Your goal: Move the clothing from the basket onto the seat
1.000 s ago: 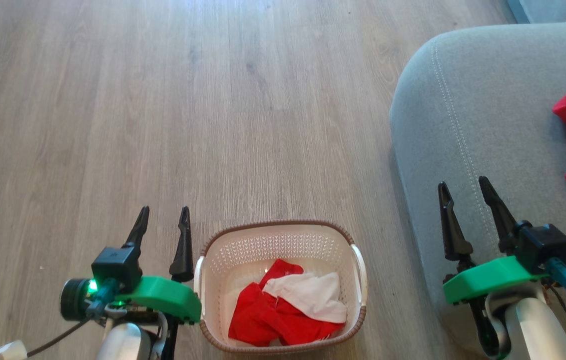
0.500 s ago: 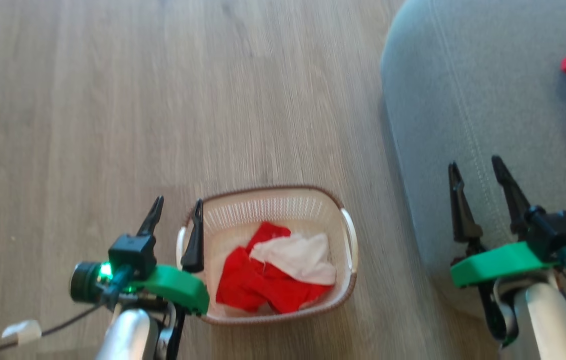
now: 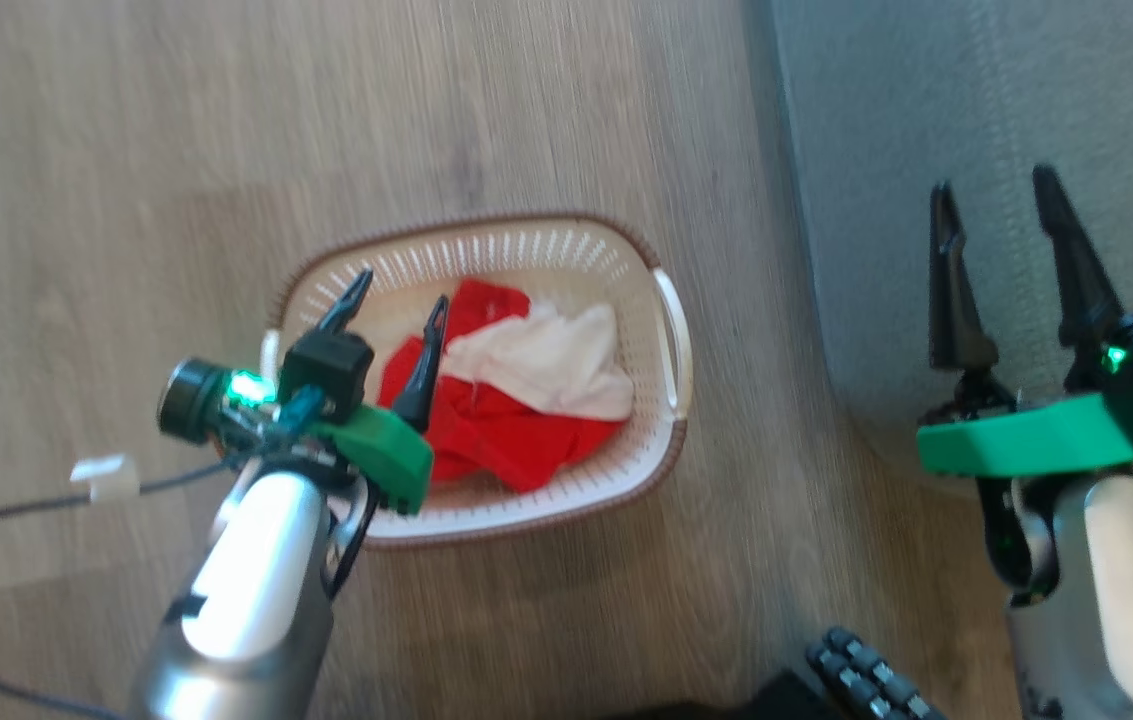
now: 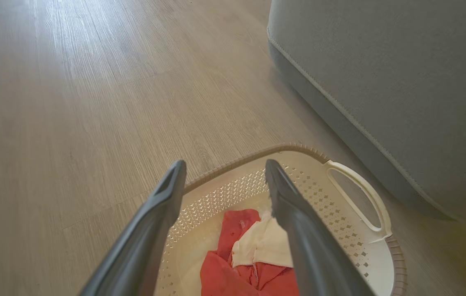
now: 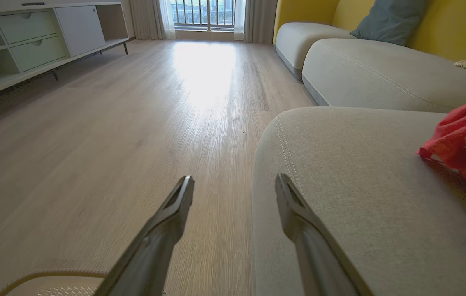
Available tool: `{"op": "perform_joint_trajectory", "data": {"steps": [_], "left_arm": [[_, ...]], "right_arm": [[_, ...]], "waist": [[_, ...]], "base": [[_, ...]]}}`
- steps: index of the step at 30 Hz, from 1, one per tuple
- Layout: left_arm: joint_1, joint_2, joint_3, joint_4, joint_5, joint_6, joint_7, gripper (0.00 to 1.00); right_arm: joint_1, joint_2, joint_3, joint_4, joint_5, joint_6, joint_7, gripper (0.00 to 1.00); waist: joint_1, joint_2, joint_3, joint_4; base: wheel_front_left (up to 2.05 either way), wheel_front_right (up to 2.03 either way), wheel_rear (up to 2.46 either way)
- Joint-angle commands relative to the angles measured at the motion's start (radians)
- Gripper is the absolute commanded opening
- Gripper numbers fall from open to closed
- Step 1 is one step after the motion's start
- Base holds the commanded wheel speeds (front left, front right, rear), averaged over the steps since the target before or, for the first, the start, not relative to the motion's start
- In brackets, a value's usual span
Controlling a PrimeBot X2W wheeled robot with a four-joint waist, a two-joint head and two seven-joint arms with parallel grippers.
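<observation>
Floor: pale wood-grain planks, smooth, carrying the basket.

Seat: grey-green woven upholstery with a rounded corner and a double stitched seam. It is noted to the right of the basket, near but apart. One red garment with white lettering is found lying on it.

Basket: cream perforated plastic, a rounded rectangle with a brown woven-look rim and white side handles. Its long axis is set left to right across the head view, slightly skewed.

Clothing: a soft, crumpled red heap with a white part draped over it. It is lodged in the basket's bottom and stretched along the same axis.

Left hand: fingers are spread wide and nothing is held. It is placed above the basket's left end, with the heap just ahead of and below the fingertips. Contact with the cloth cannot be confirmed.

Right hand: likewise spread and empty, held over the seat's edge, well apart from the basket.

Judgement: the left arm is by far the nearer. A short descent into the heap is judged sufficient, and the limp cloth is expected to bunch and trail when lifted.
</observation>
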Motion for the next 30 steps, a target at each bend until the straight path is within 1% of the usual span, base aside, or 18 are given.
{"op": "perform_joint_trajectory", "data": {"steps": [1, 2, 4, 7, 10, 12, 17, 20, 23, 30], "left_arm": [[-0.03, 0.016, 0.016, -0.008, 0.011, -0.006, -0.01, 1.0], [-0.069, 0.026, 0.004, 0.039, 0.025, -0.017, -0.01, 1.0], [-0.102, 0.036, -0.007, 0.096, 0.039, -0.021, -0.01, 1.0], [-0.155, 0.051, -0.031, 0.2, 0.061, -0.029, -0.01, 1.0], [-0.21, 0.057, -0.065, 0.29, 0.079, -0.05, -0.01, 1.0], [-0.24, 0.061, -0.09, 0.374, 0.092, -0.062, -0.01, 1.0], [-0.335, 0.055, -0.141, 0.569, 0.126, -0.073, -0.003, 1.0], [-0.389, 0.049, -0.158, 0.668, 0.139, -0.068, 0.046, 1.0], [-0.438, 0.049, -0.165, 0.733, 0.145, -0.054, 0.086, 1.0], [-0.504, 0.051, -0.19, 0.796, 0.154, -0.058, 0.228, 1.0]], "right_arm": [[-0.02, 0.004, 0.024, -0.044, 0.007, 0.0, -0.006, 1.0], [-0.033, 0.005, 0.018, -0.06, 0.049, 0.0, -0.006, 1.0], [-0.045, 0.005, 0.012, -0.079, 0.083, 0.0, -0.006, 1.0], [-0.057, 0.005, 0.014, -0.11, 0.091, 0.0, -0.006, 1.0], [-0.064, 0.005, 0.022, -0.132, 0.099, 0.0, -0.006, 1.0], [-0.068, 0.005, 0.031, -0.14, 0.105, 0.0, -0.006, 1.0], [-0.076, 0.005, 0.058, -0.156, 0.116, 0.0, -0.006, 1.0], [-0.082, 0.005, 0.066, -0.161, 0.125, 0.0, -0.006, 1.0], [-0.089, 0.005, 0.071, -0.169, 0.144, 0.0, -0.006, 1.0], [-0.083, 0.005, 0.089, -0.18, 0.16, 0.0, -0.006, 1.0]], "waist": [[-0.0004, 0.0, 0.11, -0.033], [-0.0004, 0.0, 0.151, -0.042], [-0.0004, 0.0, 0.187, -0.052], [-0.0004, 0.0, 0.235, -0.066], [-0.0004, 0.0, 0.274, -0.08], [-0.0004, 0.0, 0.294, -0.092], [-0.0004, 0.0, 0.335, -0.118], [-0.0004, 0.0, 0.356, -0.136], [-0.0004, 0.0, 0.378, -0.157], [-0.0004, 0.0, 0.401, -0.182]], "base": [[0.0, 0.0, 0.0], [0.0, 0.0, 0.0], [0.0, 0.0, 0.0], [0.0, 0.0, 0.0], [0.0, 0.0, 0.0], [0.0, 0.0, 0.0], [0.0, 0.0, 0.0], [0.0, 0.0, 0.0], [0.0, 0.0, 0.0], [0.0, 0.0, 0.0]]}}
